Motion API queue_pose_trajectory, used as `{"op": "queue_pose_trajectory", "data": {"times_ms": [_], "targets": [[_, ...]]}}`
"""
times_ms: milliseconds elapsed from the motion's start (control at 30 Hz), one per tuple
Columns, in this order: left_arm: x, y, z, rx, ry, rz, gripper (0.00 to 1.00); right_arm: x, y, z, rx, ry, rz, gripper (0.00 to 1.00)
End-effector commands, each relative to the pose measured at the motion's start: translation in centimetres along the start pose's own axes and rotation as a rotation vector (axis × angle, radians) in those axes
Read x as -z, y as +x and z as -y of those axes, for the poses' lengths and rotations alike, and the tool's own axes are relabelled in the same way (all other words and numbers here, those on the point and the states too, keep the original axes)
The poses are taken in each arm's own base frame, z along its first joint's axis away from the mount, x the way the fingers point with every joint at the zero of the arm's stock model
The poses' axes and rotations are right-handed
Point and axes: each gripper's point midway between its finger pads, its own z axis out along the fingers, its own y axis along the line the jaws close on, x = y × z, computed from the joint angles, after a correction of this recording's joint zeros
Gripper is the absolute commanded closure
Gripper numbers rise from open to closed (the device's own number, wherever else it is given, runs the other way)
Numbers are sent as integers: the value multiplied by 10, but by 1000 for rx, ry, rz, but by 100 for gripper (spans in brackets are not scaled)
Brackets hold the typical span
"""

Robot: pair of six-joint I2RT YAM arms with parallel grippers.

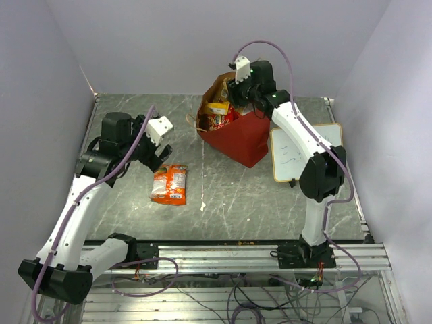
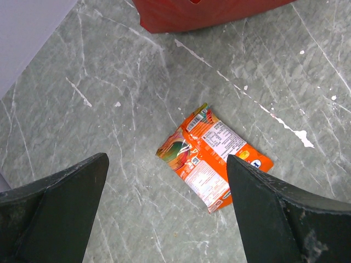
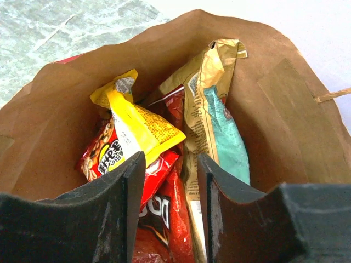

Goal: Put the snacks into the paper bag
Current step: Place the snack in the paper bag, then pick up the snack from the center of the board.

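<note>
The top view shows both arms at once. The left gripper (image 1: 160, 159) hangs over the table (image 1: 270, 196), left of the paper bag (image 1: 246, 142) and well apart from it. The right gripper (image 1: 237, 93) sits over the bag's mouth. An orange packet (image 1: 169, 184) lies flat on the table, left of the bag & nearer to the arm bases. A whiteboard (image 1: 297, 152) lies flat just beside the bag on its right, w/ the right arm passing over it.

The left wrist cam gives what the top view cannot: the left jaws are wide apart w/ nothing in them. We see the orange packet on the table btw. them, side w/ small print up, not touched. Only the bag's red lower edge shows there, at the top.

The right wrist cam looks into the bag, which is brown inside. We see a yellow packet (image 3: 137, 123), a teal-white pack (image 3: 222, 131) standing upright, and red packs (image 3: 159, 213) lower down. The right jaws are parted w/ a narrow gap and grip nothing; the fingers (image 3: 109, 219) hide the near part of the contents. One twisted handle (image 3: 332, 96) shows at the bag's right rim.
</note>
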Motion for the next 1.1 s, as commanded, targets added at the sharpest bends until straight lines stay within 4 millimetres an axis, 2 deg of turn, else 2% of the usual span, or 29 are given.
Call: {"op": "queue_pose_trajectory", "data": {"times_ms": [0, 233, 467, 600, 800, 967, 1067], "targets": [[-2, -7, -2, -3, 2, 36, 0, 25, -25, 7, 37, 37, 64, 57], [-14, 11, 0, -22, 17, -14, 1, 46, -27, -2, 43, 6, 70, 55], [-29, 41, -8, 26, -2, -155, 4, 88, -35, -17, 69, -41, 112, 54], [-39, 62, -11, 57, 42, -190, 5, 115, -35, -32, 88, -100, 136, 53], [-57, 101, -28, 161, 105, -237, 7, 149, -33, -60, 130, -217, 171, 51], [-78, 130, -32, 240, 169, -289, 9, 172, -19, -89, 147, -360, 168, 50], [-88, 144, -33, 286, 209, -308, 9, 182, -11, -99, 152, -409, 183, 48]]}}
